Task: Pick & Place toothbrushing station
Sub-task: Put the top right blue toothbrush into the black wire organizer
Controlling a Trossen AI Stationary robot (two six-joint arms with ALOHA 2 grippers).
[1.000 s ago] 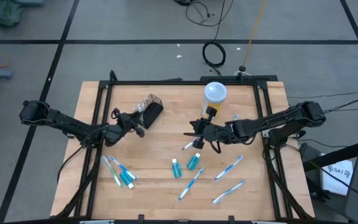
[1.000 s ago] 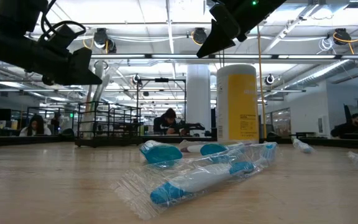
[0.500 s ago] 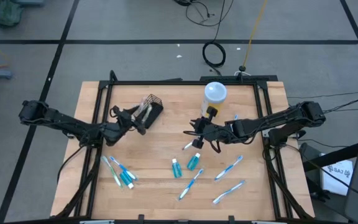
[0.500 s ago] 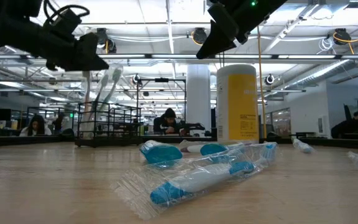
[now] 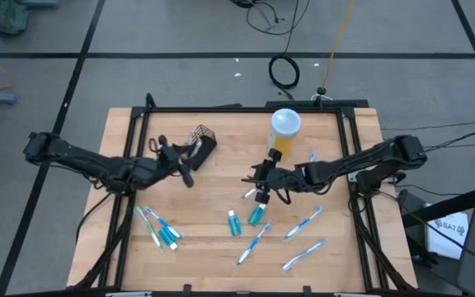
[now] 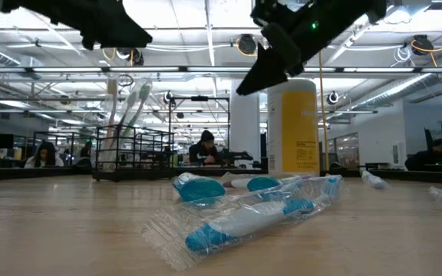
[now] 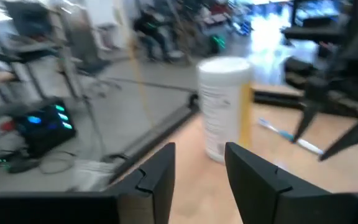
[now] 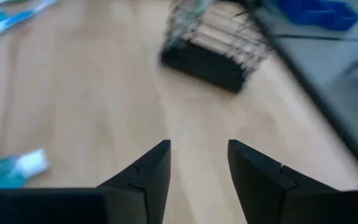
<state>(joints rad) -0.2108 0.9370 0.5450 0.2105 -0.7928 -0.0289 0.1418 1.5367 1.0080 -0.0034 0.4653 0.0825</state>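
Nearby, yellow canister [image 5: 284,130] behind scattered toothbrushes [image 5: 302,223], tubes [image 5: 256,214], basket [image 5: 201,142].

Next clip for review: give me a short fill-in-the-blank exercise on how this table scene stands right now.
1. The black wire-mesh basket holds upright ____.
2. The tall white-lidded canister has a body coloured ____.
3. The left tool has its fingers ____ and holds nothing.
4. The right tool hangs above a short teal ____ with a white cap.

Missing words: toothbrushes; yellow; open; tube
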